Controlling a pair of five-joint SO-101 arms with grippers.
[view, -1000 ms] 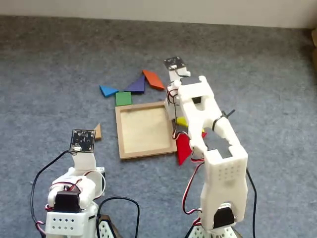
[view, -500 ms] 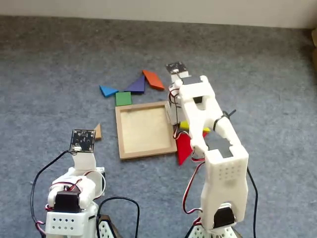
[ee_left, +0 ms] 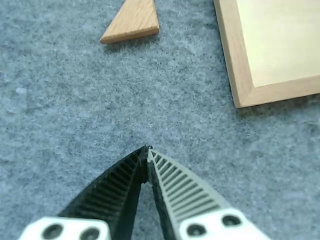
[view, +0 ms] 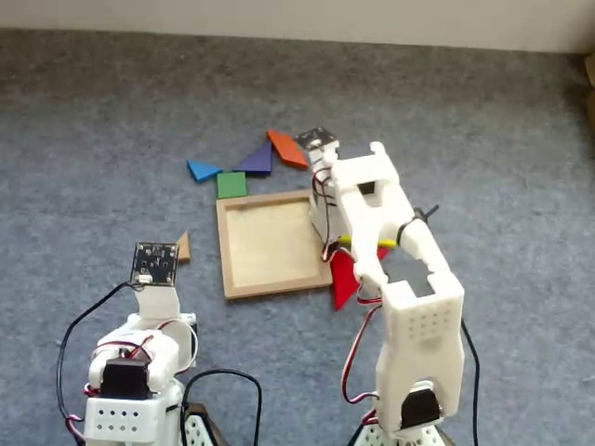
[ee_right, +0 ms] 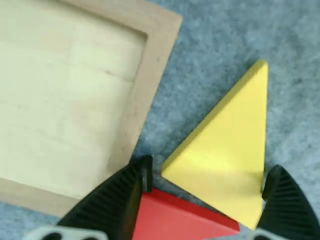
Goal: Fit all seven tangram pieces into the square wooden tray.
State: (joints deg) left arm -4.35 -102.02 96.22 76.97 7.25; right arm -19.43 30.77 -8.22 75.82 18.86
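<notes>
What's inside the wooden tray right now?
No piece shows inside the wooden tray: its pale floor is bare. In the high view the right arm covers a strip by one rim, so that strip is hidden there.

Grey carpet-like surface (view: 93,111); pale strip (view: 279,17) at far edge.
</notes>
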